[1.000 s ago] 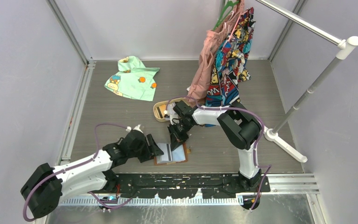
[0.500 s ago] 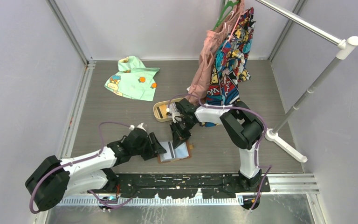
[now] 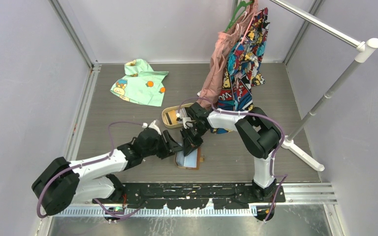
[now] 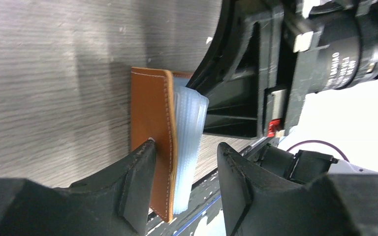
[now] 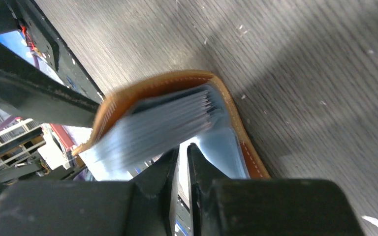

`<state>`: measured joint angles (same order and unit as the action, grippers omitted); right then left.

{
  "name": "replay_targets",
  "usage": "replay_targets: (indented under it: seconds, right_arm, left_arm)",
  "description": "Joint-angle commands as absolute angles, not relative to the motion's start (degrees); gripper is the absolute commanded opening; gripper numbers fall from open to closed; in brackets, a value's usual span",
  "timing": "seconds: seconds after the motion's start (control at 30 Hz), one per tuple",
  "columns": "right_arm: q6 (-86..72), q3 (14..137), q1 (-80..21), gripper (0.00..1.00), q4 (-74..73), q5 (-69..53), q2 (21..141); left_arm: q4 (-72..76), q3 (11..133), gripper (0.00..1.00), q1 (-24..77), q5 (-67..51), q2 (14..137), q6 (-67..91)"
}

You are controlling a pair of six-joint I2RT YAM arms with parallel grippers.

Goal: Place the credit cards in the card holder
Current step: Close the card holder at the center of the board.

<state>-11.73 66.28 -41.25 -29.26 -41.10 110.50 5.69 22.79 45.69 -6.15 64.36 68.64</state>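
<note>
The card holder (image 3: 188, 158) is a brown leather wallet lying on the table, with a stack of pale blue plastic sleeves (image 4: 189, 132) inside. My left gripper (image 3: 176, 146) is open. In the left wrist view (image 4: 187, 147) it straddles the raised brown cover (image 4: 150, 113) and the sleeves, with one finger (image 4: 138, 182) against the leather. My right gripper (image 3: 191, 144) is above the holder's far edge. In the right wrist view (image 5: 183, 150) its jaws are all but closed just over the fanned sleeves (image 5: 152, 128). I see no loose credit cards clearly.
A tan oval tray (image 3: 169, 117) sits just behind the grippers, partly hidden by the right arm. A green shirt (image 3: 140, 82) lies at the back left. Garments (image 3: 238, 64) hang from a rack whose foot (image 3: 300, 150) stands at the right. The black mounting rail (image 3: 202, 189) runs along the near edge.
My left gripper has moved right, up to the holder. The holder's left cover has been raised, so the holder looks narrower and sits further right. The right gripper has barely moved.
</note>
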Motion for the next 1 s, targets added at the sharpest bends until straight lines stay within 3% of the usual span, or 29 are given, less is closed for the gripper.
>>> replay_targets:
  seconds: [0.0,0.63,0.83,0.97]
  right_arm:
    - [-10.6,68.4,-41.0,0.18,-28.0,-43.0,107.2]
    - [1.7,70.8,-32.0,0.31,-38.0,-31.7,97.3]
    - [0.2,63.7,-26.6,0.34,-31.1,-46.4,91.3]
    - [-2.8,59.2,-25.6,0.29,-24.6,-54.4,88.9]
  left_arm:
    - [14.5,27.1,0.50,46.3,-8.6,67.4,69.0]
    - [11.7,37.3,0.54,48.4,-10.3,80.7,63.9]
    - [12.8,38.3,0.44,48.4,-10.1,83.0,63.4]
    - [13.0,38.0,0.39,48.4,-9.7,83.2,63.5]
